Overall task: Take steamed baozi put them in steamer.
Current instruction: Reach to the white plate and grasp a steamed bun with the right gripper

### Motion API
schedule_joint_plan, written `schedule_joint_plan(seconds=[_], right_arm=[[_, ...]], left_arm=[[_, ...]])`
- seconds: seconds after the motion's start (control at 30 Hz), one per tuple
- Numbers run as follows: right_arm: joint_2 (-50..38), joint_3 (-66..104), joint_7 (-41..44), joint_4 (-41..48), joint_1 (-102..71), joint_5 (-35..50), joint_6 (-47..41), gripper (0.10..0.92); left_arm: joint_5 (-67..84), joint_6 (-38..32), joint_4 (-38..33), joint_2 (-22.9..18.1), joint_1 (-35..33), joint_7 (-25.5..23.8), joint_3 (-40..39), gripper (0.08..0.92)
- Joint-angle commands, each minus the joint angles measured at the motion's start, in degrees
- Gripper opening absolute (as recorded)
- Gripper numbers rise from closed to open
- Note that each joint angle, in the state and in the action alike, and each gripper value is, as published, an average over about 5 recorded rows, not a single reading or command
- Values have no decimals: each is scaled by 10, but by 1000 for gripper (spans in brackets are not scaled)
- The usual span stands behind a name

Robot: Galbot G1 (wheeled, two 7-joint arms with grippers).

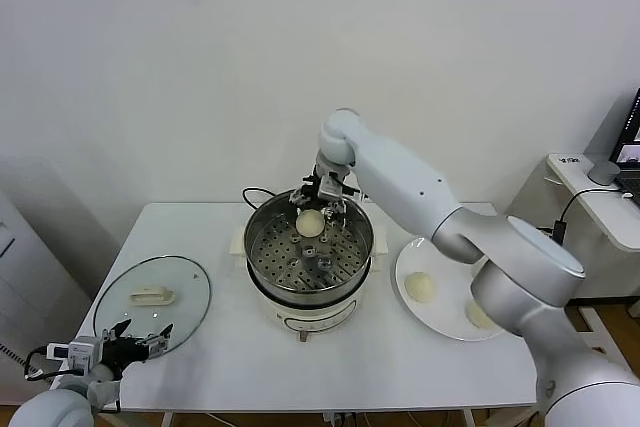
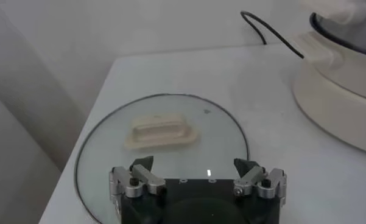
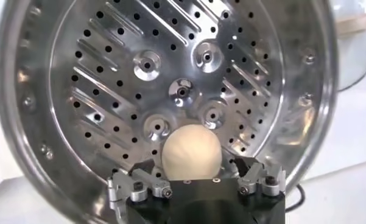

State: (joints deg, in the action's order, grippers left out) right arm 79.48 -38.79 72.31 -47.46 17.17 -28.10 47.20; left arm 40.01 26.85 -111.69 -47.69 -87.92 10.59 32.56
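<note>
The steamer stands mid-table, shiny steel on a white base, with a perforated tray. My right gripper hangs over its far side, open. One pale baozi sits between the spread fingers in the right wrist view, with a gap on each side, resting on the tray. Two more baozi lie on the white plate to the right. A fourth is partly hidden by my right arm. My left gripper is open and empty at the front left corner.
A glass lid with a cream handle lies flat on the table left of the steamer, just beyond my left gripper. The steamer's black cord runs behind the base. A side table stands at the far right.
</note>
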Motion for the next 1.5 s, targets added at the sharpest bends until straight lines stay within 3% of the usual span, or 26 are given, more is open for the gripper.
schedule_joint_plan(seconds=[0.03,0.33,0.6,0.93,1.5], right_arm=[[-52,-86,21,1,92,187,-15,823],[-161,-267,41,36,183,408,-296,823],[-258,-375,34,-28,188,528,-460,823],[-325,-360,-17,-94,110,533,-506,823],[-319,-279,-60,-90,-31,478,-518,823]], left_arm=[[-1,0,-1,0,-2,0,1,823],[-1,1,-4,-2,-3,1,3,823],[0,1,-5,-2,-2,1,5,823],[0,3,-11,-5,-3,2,6,823],[0,3,-14,-6,-5,2,8,823]])
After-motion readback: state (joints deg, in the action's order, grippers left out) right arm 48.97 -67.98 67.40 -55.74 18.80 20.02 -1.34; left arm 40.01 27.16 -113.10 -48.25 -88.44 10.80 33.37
